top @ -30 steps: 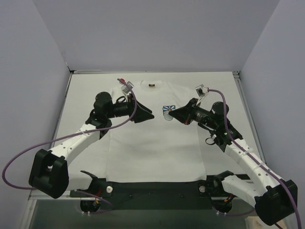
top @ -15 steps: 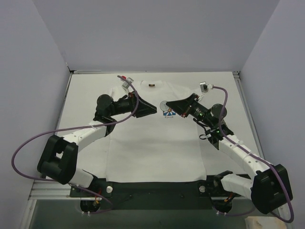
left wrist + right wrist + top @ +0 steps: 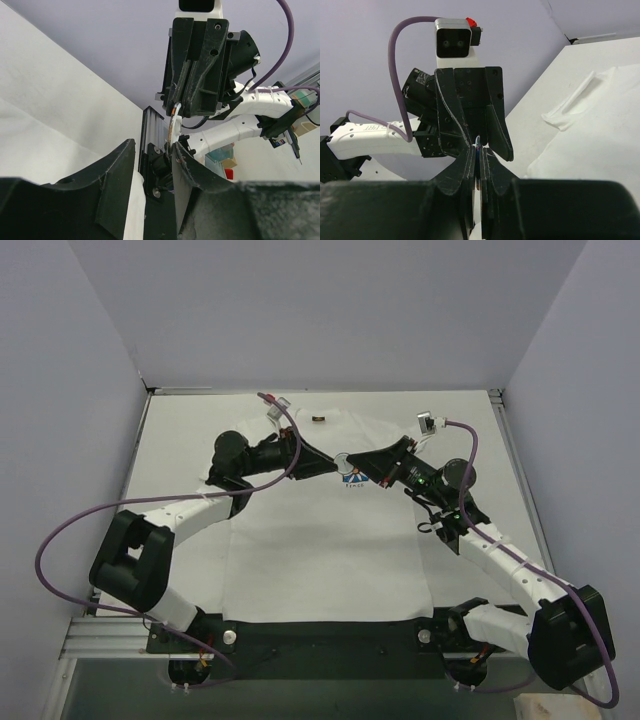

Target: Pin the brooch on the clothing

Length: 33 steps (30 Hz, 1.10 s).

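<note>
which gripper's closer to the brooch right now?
Right. The right gripper is shut on the brooch, holding it over the shirt. The left gripper faces it from the opposite side, jaws open, one jaw close beside the brooch's free edge; contact unclear.

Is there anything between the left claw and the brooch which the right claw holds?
Nothing visible stands between them. In the left wrist view the brooch hangs edge-on from the shut right claw. Its lower edge reaches the gap of the open left claw. Whether it touches that claw, I cannot tell.
</note>
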Tool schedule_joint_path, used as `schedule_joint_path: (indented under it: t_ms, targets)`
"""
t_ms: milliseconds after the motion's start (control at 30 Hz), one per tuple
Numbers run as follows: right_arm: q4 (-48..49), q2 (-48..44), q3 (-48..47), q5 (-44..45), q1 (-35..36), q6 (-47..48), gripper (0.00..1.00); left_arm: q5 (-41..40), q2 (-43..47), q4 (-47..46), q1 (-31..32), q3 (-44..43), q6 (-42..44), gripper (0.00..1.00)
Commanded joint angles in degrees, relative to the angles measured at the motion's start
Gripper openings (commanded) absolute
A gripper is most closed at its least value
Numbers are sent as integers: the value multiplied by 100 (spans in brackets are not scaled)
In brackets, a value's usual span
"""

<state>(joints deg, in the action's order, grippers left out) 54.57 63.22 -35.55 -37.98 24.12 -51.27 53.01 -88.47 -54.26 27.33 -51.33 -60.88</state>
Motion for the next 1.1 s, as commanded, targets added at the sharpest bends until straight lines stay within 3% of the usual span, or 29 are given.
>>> schedule_joint_path:
  t_ms: [0,233,300,433,567,600,633,800,900,1067]
  targets:
    - [441,-100,-251,-175,58,99,0,16,-74,-401,35,-333,-2,44]
    - [397,-91,-198,-184,67,117,0,16,-101,-542,44,-369,-82,32]
    - [397,-91,-172,-175,67,125,0,34,-109,-620,53,-386,-117,25]
    - [336,-73,-189,-184,67,126,0,60,-127,-647,79,-395,-143,1]
    - [-93,-82,-338,-201,67,257,2,112,-66,-543,71,-378,-47,0]
    - [-226,-99,-382,-201,75,318,15,139,13,-429,71,-386,32,0]
    - [-384,-126,-496,-184,67,423,21,139,74,-271,71,-386,146,0]
    - [-1562,-319,-848,-166,49,1099,67,-238,671,1705,79,-544,1560,0]
    - [-1975,-433,-1024,-254,40,1390,82,-379,961,2752,79,-711,2272,0]
    - [-2354,-478,-1252,-701,-4,1743,90,-380,1296,3982,79,-896,3089,0]
